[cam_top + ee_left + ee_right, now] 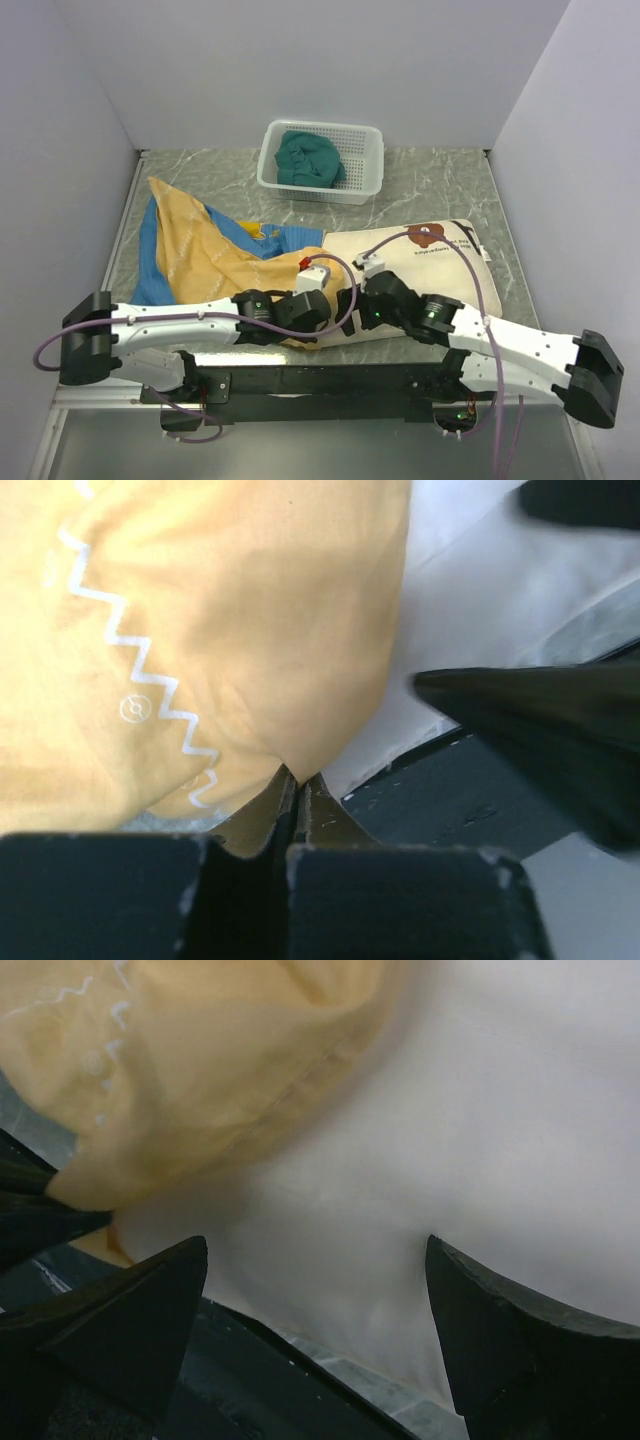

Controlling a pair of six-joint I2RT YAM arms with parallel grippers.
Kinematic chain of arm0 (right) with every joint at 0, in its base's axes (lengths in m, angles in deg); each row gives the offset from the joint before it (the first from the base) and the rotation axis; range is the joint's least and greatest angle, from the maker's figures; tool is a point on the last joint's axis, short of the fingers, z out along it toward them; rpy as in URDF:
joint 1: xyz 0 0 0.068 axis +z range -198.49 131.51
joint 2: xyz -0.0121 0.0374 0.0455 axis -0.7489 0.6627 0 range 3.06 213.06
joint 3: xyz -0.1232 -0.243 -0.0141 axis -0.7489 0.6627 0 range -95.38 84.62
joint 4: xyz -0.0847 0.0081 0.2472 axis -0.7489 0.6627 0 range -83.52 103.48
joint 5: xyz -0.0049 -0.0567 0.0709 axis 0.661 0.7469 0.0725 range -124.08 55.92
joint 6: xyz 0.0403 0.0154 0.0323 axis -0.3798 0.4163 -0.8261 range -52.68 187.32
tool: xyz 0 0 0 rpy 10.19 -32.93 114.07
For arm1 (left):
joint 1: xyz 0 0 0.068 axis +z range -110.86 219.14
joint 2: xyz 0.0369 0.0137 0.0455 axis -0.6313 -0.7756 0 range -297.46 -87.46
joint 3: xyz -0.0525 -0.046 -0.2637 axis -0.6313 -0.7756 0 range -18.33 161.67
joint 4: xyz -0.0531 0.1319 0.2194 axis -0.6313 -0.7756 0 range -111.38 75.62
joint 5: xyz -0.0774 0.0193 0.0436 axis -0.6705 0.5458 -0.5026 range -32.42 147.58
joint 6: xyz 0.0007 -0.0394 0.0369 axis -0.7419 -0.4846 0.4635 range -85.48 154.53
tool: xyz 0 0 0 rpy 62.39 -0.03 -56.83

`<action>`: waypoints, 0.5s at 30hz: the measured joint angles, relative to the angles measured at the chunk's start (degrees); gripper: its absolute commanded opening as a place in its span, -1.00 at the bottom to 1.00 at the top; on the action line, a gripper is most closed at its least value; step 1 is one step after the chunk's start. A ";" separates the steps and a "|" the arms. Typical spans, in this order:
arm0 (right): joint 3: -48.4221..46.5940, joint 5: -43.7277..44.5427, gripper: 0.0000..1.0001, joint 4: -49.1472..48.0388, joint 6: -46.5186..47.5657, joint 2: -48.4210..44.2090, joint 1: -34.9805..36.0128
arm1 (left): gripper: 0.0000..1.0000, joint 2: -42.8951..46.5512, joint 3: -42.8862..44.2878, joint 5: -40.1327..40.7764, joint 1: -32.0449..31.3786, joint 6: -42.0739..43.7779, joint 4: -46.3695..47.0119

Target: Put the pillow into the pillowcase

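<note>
Grey marbled table [440,190], walled on three sides; entries run from my bases outward.

Item: left gripper [298,780], jaws closed tight on a hem fold of the pillowcase [200,610], which lies mustard side up at centre-left. It has probably caught one layer, but the view is too close to be sure.

Item: right gripper [315,1250], jaws wide and empty, hovering at the near edge of the pillow [480,1110]. The pillow lies flat at centre-right, touching the case.

Step in hand: raise the pinched hem to open the mouth, then nip the pillow's corner and feed it in low.

Item, far: basket [370,175] holding teal cloth [308,160], well apart.
</note>
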 measured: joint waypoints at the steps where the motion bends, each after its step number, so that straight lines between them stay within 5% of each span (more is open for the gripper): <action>1: 0.02 -0.57 0.80 -0.98 0.44 1.55 0.00 | -0.98 0.79 0.00 0.22 0.02 -0.17 -0.07; 2: 0.02 -1.14 0.71 -2.21 0.92 2.93 0.00 | -0.98 1.90 0.00 0.37 0.09 -0.37 -0.04; 4: 0.00 -1.79 0.10 -4.74 1.84 5.84 0.00 | -0.98 3.98 -0.02 0.31 0.17 -0.59 0.00; 5: -0.09 -1.92 -0.55 -5.88 2.40 7.41 0.00 | -0.98 4.83 -0.02 0.26 0.20 -0.68 0.02; 7: -0.70 -2.25 -1.00 -8.09 2.64 10.88 0.00 | -0.98 6.03 -0.09 -0.07 0.33 -0.92 0.09; 15: -7.98 -4.35 -1.00 -9.18 -1.49 16.52 -2.34 | -0.98 10.01 -1.75 -2.93 0.57 -0.94 0.02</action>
